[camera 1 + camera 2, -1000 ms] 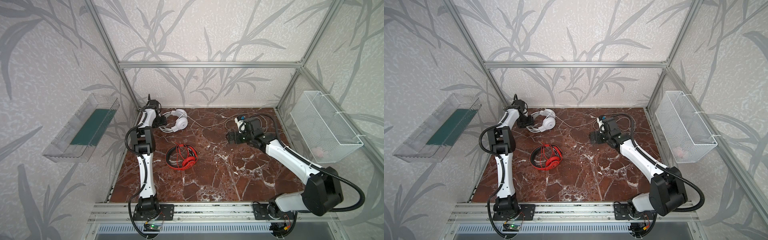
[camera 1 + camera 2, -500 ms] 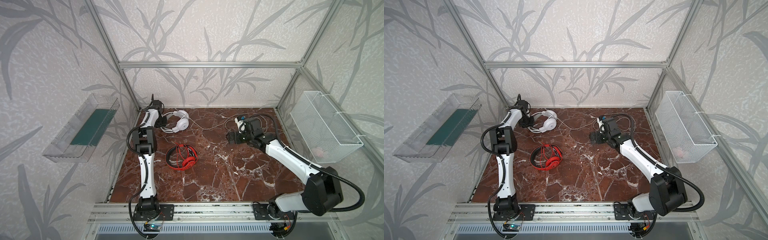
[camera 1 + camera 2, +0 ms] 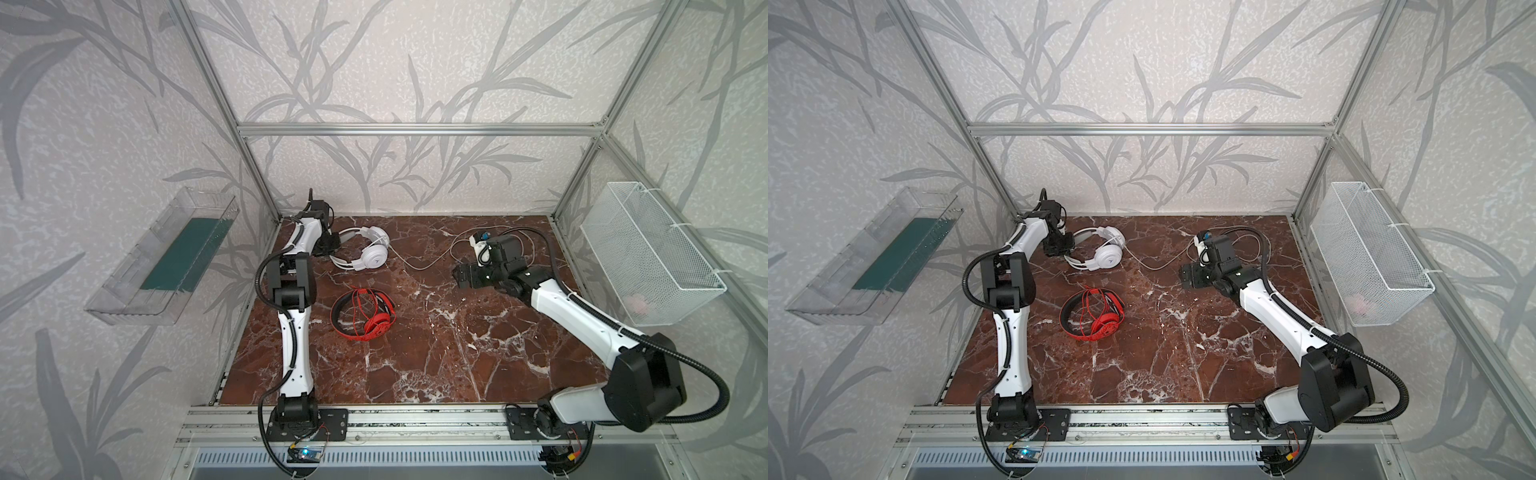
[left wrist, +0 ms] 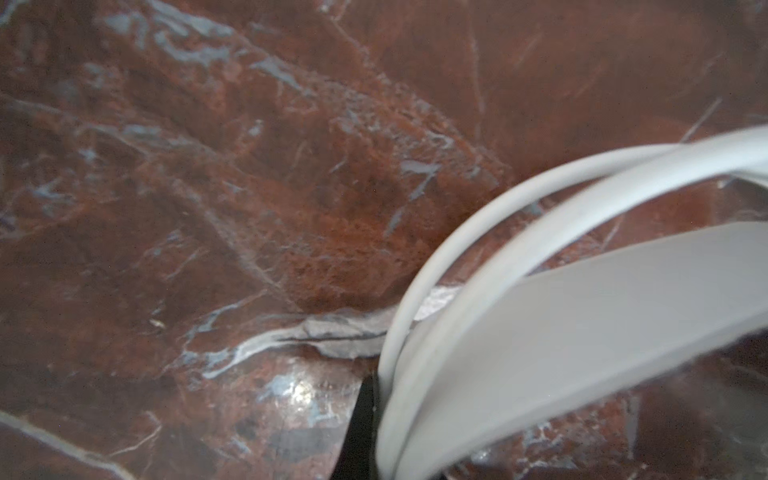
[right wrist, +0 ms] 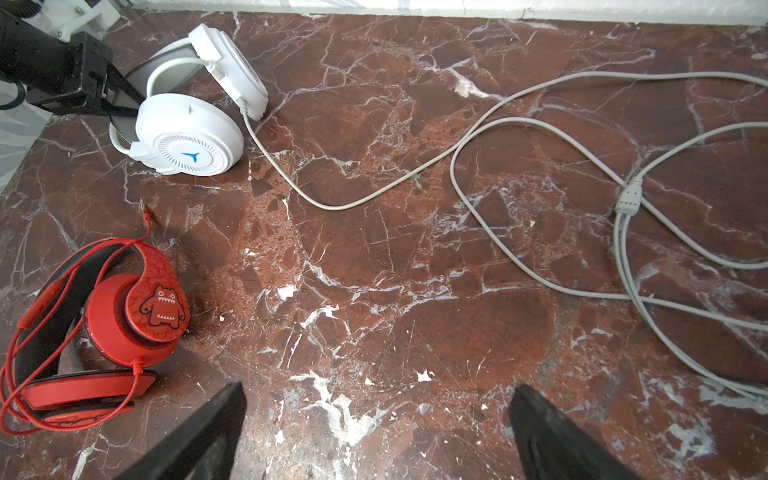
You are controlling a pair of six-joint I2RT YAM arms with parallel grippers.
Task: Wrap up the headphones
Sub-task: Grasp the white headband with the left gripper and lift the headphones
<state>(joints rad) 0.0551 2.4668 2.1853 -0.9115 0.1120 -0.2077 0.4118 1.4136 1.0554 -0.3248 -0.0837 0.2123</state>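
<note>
Two pairs on table (image 3: 457, 353): left gripper (image 3: 336, 243) clamped on band of white headphones (image 3: 372, 253), back-left corner; red headphones (image 3: 365, 313) left of centre; right gripper (image 3: 459, 276) wide open, empty, near loose white cable (image 5: 415, 170).

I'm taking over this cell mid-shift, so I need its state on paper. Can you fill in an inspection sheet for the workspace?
Surface: red-brown marble tabletop, white veins, no spills seen.
Job's things: white headphones near the far left corner; red headphones nearer the middle.
Clutter: nothing seen.
Grippers: left gripper shut on the white headphones' headband; right gripper open, over bare marble, holding nothing.
Cables: white cable sprawls unwrapped in loose loops; red cable looped around the red headphones, plug end free.
Surroundings: clear bin on the left wall; wire basket on the right wall, something pinkish inside.
</note>
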